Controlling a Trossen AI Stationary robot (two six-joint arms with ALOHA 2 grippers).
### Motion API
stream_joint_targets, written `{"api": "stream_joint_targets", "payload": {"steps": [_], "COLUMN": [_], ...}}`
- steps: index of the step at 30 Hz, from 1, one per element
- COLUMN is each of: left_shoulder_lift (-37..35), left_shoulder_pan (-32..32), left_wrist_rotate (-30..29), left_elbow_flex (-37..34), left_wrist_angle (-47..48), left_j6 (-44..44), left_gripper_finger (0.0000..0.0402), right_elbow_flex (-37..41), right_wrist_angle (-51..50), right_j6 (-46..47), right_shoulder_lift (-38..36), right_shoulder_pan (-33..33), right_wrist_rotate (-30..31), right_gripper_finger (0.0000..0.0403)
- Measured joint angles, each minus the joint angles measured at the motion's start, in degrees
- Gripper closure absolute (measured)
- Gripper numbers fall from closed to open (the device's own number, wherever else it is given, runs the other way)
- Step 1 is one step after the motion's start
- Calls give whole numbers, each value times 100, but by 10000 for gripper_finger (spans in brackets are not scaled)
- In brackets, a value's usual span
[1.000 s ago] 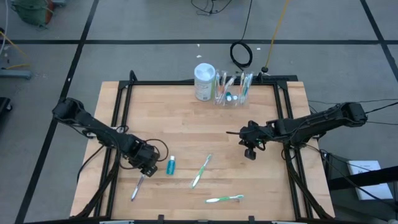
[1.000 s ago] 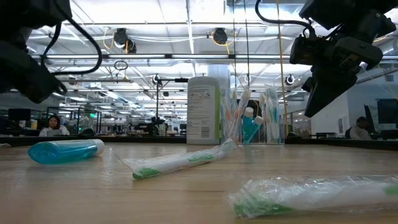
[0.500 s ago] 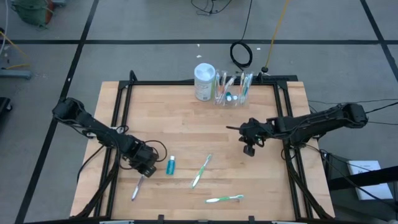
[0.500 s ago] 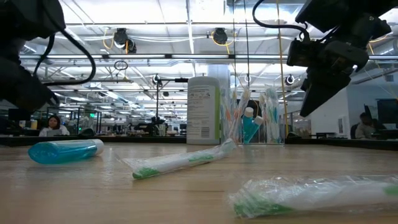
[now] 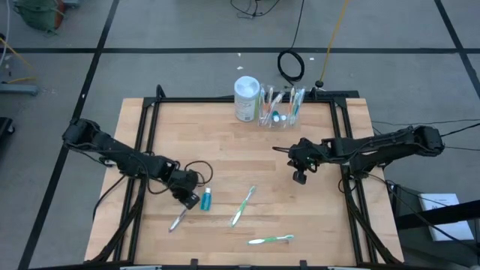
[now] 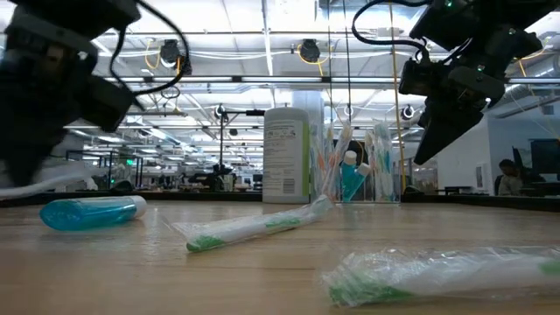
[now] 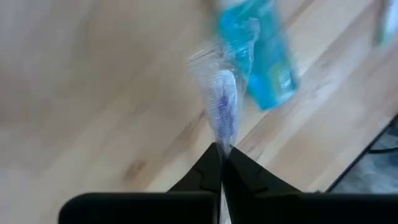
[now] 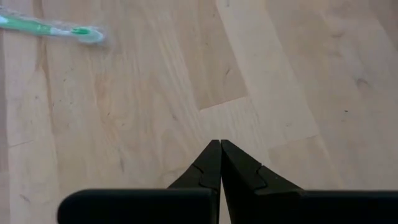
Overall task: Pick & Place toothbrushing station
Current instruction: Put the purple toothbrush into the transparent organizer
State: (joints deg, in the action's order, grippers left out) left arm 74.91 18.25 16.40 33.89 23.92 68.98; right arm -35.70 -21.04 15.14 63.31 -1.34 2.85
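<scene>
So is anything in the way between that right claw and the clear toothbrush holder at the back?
Nothing visible. The right gripper hangs shut above bare wood, and the table between it and the toothbrushing station is open. The white bottle stands beside the station, off that path.

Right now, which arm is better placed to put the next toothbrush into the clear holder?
Left. The left gripper is shut on a wrapped purple toothbrush. The right gripper holds nothing, though it hovers nearer the clear holder.
</scene>
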Motion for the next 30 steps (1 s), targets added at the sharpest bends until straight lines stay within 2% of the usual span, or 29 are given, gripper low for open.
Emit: {"api": "stream_joint_targets", "payload": {"steps": [5, 9, 12, 15, 18, 20, 28, 30], "left_shoulder_lift": [0, 0, -2, -2, -2, -2, -4, -4], "left_shoulder_pan": [-315, -663, -982, -1300, -1612, -1776, -2172, -2219], "left_wrist_rotate": [-482, -1124, -1644, -2114, -2166, -2163, -2152, -2148], "left_elbow_flex": [411, 778, 1060, 1286, 1395, 1433, 1434, 1434], "left_wrist_angle": [0, -19, -22, -285, -849, -1297, -2294, -2420], "left_j6": [-929, -1928, -2795, -3675, -4450, -4923, -6079, -6194], "left_gripper_finger": [393, 399, 394, 397, 397, 394, 392, 393], "right_elbow_flex": [0, 0, 0, 0, -2, -2, 0, -1], "right_wrist_angle": [27, 334, 1052, 2333, 4004, 4746, 6058, 6562], "right_j6": [-30, -484, -1115, -1645, -1731, -1788, -2037, -2018], "right_shoulder_lift": [0, 0, 2, 4, 73, 162, 1171, 1559], "right_shoulder_pan": [-123, -211, -300, -403, -479, -498, -495, -499], "right_wrist_rotate": [0, -6, -1, 2, 4, 5, -174, -452], "right_gripper_finger": [403, 403, 403, 400, 392, 384, 322, 301]}}
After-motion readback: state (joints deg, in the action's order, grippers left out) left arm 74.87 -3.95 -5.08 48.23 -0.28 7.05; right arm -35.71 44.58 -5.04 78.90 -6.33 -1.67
